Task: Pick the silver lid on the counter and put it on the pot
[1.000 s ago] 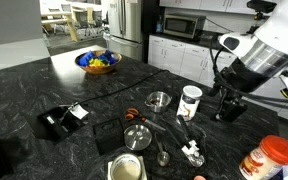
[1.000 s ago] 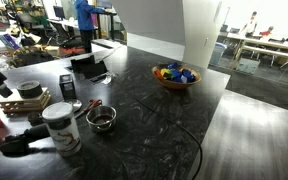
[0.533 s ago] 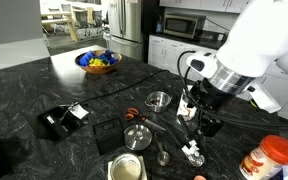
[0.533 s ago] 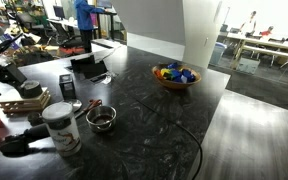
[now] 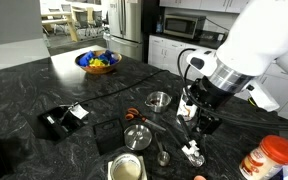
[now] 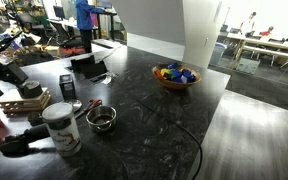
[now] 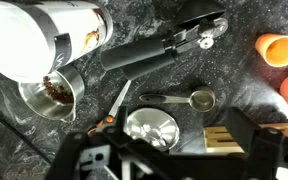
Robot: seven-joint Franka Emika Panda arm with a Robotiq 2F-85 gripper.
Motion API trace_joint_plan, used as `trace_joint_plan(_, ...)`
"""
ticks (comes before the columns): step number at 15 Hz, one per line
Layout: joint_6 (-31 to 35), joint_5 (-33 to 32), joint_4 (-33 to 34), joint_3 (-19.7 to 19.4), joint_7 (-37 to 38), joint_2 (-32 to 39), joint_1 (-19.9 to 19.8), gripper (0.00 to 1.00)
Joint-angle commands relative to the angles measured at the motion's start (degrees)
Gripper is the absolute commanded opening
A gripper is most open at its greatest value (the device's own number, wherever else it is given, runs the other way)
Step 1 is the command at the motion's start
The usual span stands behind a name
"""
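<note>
The silver lid (image 5: 137,137) lies flat on the dark counter, knob up; in the wrist view (image 7: 151,128) it sits just ahead of my fingers. The pot (image 5: 158,100) stands beyond it, next to the white jar (image 5: 190,98). In the wrist view the pot (image 7: 52,93) holds something brown, and the pot also shows in an exterior view (image 6: 101,118). My gripper (image 5: 198,118) hangs above the counter beside the jar and to the right of the lid. Its fingers are spread wide and empty (image 7: 169,162).
Scissors (image 7: 116,103), a measuring spoon (image 7: 191,99) and a black-handled tool (image 7: 154,54) lie around the lid. A round container (image 5: 126,168) on a wooden crate, an orange-lidded jar (image 5: 270,157), a black box (image 5: 62,121) and a brown bowl (image 5: 97,62) of coloured things stand on the counter.
Over the last second the arm moved a little sideways and down over the counter near the white jar. In the last half second the arm moved slightly.
</note>
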Motion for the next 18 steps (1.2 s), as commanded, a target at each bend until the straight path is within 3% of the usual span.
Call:
trace_joint_plan(1,3.57,-4.22,1.46,-0.28,-0.62,2.5,-1.45,1.0)
trace_joint_plan(4,7.27,-6.41,3.02,-1.7,-6.36,5.63,-1.3,1.0)
trace_joint_plan(9,13.14,1.39,4.77,-4.28,-24.79,11.67,1.36,1.0)
trace_joint_plan(11,13.88,0.0,5.54,-4.51,-31.4,13.93,0.84,1.0)
trace_joint_plan(12,12.85,0.06,4.03,-3.73,-25.69,12.15,0.55,1.0)
trace_joint_plan(18,12.93,0.09,4.27,-3.82,-26.01,12.64,0.62,1.0)
